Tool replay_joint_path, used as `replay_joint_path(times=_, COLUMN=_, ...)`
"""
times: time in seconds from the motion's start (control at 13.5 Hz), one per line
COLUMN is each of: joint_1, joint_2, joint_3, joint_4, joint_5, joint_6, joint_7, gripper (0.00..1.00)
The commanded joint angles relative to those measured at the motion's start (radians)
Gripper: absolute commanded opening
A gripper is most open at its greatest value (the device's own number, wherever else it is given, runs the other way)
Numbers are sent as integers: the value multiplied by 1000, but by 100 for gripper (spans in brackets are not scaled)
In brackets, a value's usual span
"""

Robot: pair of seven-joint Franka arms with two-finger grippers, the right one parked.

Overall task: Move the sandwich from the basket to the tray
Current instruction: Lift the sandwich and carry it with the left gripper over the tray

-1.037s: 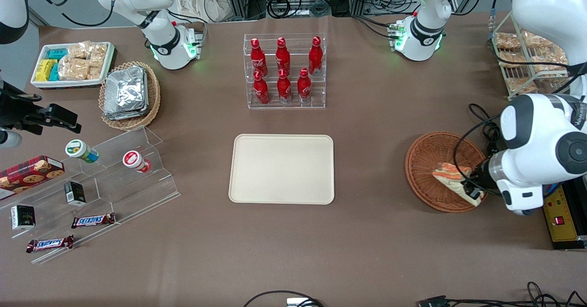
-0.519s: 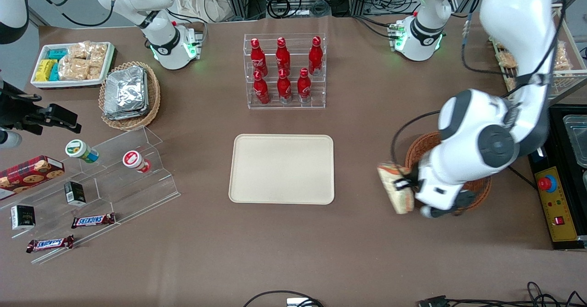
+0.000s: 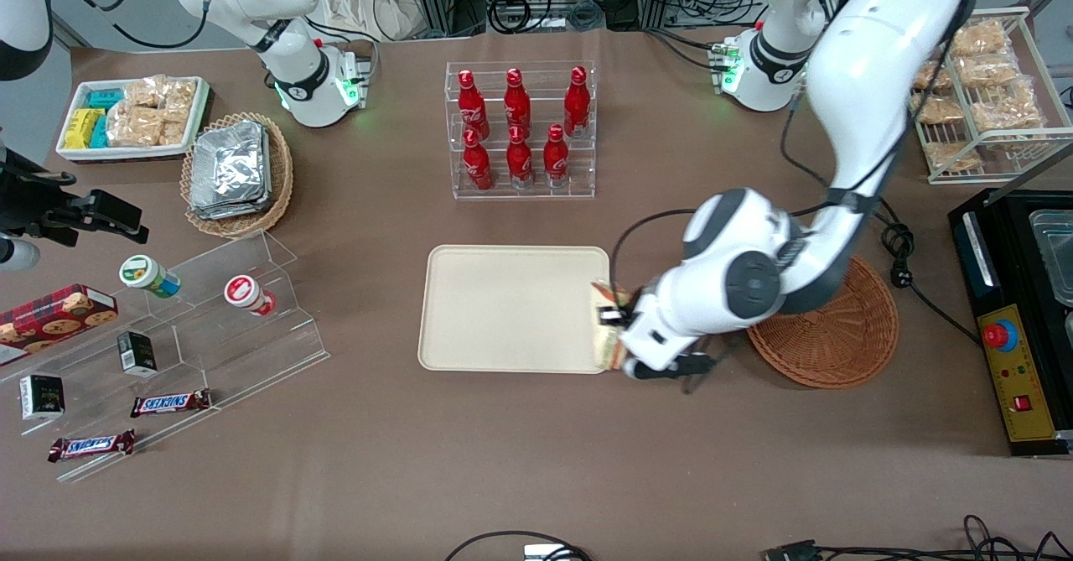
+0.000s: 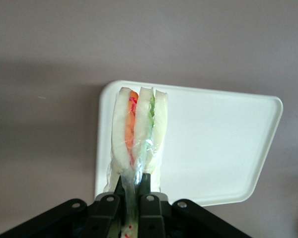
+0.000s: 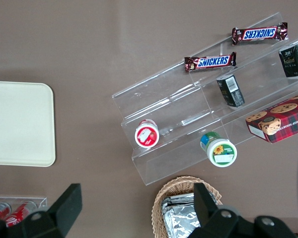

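My left gripper is shut on the sandwich and holds it in the air above the edge of the cream tray that lies toward the working arm's end. In the left wrist view the sandwich hangs from the gripper by its clear wrap, showing pale bread with orange and green filling, with the tray beneath it. The reddish-brown wicker basket sits on the table with nothing in it, partly covered by the arm.
A clear rack of red bottles stands farther from the front camera than the tray. A tan basket of foil packets, a white snack bin and clear shelves of snacks lie toward the parked arm's end. A wire rack and black appliance sit beside the basket.
The gripper lifted the sandwich out of the basket and carried it sideways to the tray's edge. The basket now holds nothing.
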Motion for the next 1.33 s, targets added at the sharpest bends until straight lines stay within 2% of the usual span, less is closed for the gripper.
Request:
replay_joint_path(times=0.0, joint_1=-83, joint_2=102, joint_3=16, joint_4=113, joint_5=18, joint_6=-2, joint_7=9, gripper=0)
replay_joint_path(times=0.15, joint_1=-132, joint_2=132, joint_3=67, joint_4=112, joint_5=80, joint_6=-7, joint_7=12, gripper=0)
replay_joint_path(times=0.37, joint_1=-151, joint_2=136, joint_3=93, joint_4=102, joint_5=91, joint_6=-34, joint_7=12, gripper=3)
replay_joint_path(times=0.44, joint_1=-152, joint_2=138, joint_3=102, joint_4=101, joint_5=91, joint_6=-39, joint_7=12, gripper=6)
replay_joint_path(times=0.52, joint_1=-149, joint_2=138, joint_3=105, joint_4=96, joint_5=89, joint_6=-39, joint_7=12, gripper=15)
replay_joint_path(times=0.67, joint_1=-151, joint_2=138, joint_3=105, joint_4=87, joint_5=91, joint_6=-34, joint_7=-6, gripper=100)
replay_joint_path(times=1.11, joint_1=-142, joint_2=101, joint_3=105, joint_4=93, joint_5=95, joint_6=-41, joint_7=-23, gripper=100)
replay_joint_path(times=1.26, joint_1=-104, joint_2=58, joint_3=105, joint_4=81, joint_5=95, joint_6=-45, joint_7=-46, gripper=100)
